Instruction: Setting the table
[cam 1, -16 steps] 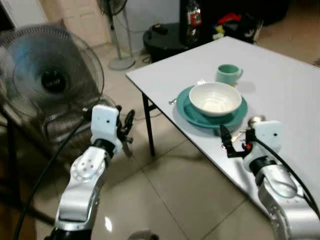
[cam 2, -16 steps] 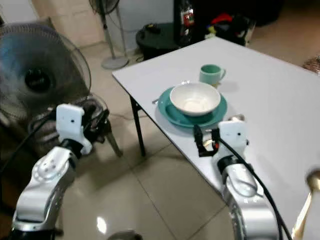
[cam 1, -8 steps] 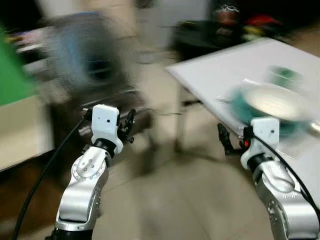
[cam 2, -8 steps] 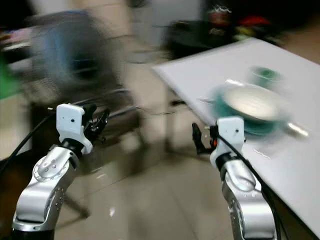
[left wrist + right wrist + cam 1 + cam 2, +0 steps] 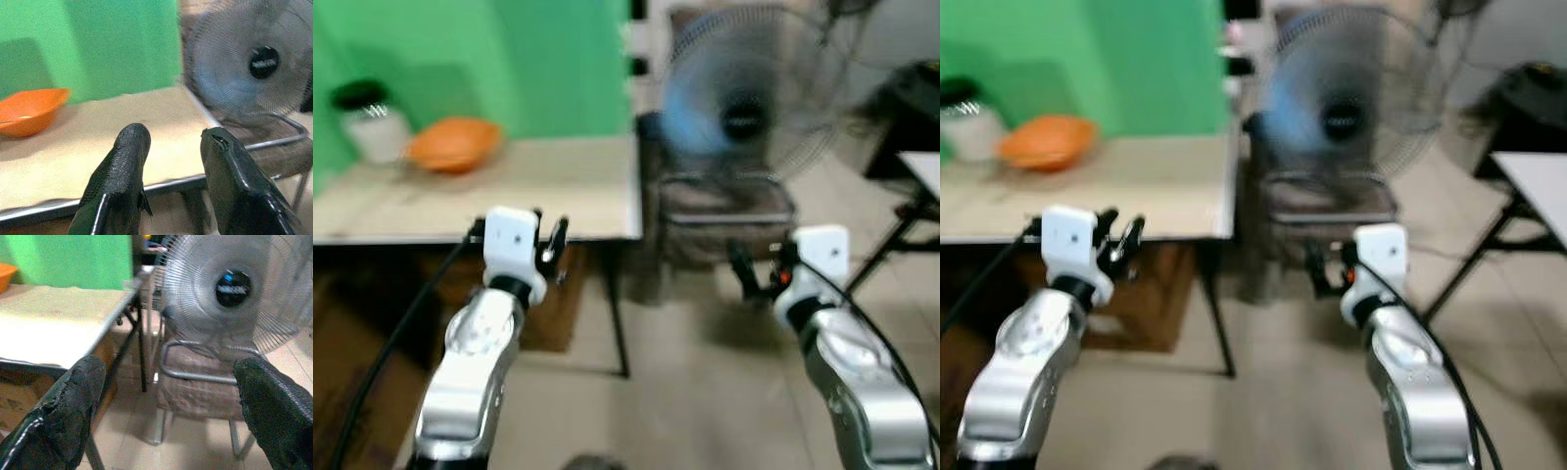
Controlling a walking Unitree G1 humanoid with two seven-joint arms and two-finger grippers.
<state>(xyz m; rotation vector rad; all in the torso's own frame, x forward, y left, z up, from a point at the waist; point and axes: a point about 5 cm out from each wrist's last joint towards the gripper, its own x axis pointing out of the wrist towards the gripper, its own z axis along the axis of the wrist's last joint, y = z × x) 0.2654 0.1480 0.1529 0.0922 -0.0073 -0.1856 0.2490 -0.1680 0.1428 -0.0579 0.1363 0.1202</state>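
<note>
- Ahead of the robot, a beige-topped table (image 5: 509, 191) is standing against a green wall (image 5: 509, 59), carrying a shallow orange bowl (image 5: 455, 144) and a black-lidded pale jar (image 5: 370, 122).
- Left gripper (image 5: 173, 161) is hovering empty just short of the table edge, fingers apart.
- Right gripper (image 5: 168, 406) is hanging empty, fingers wide apart, facing a grey round pedestal fan (image 5: 230, 289) sitting on a padded metal-frame chair (image 5: 200, 382).
- Head views are adding a white table corner (image 5: 1538, 186) at far right; jar is missing from wrist views.
</note>
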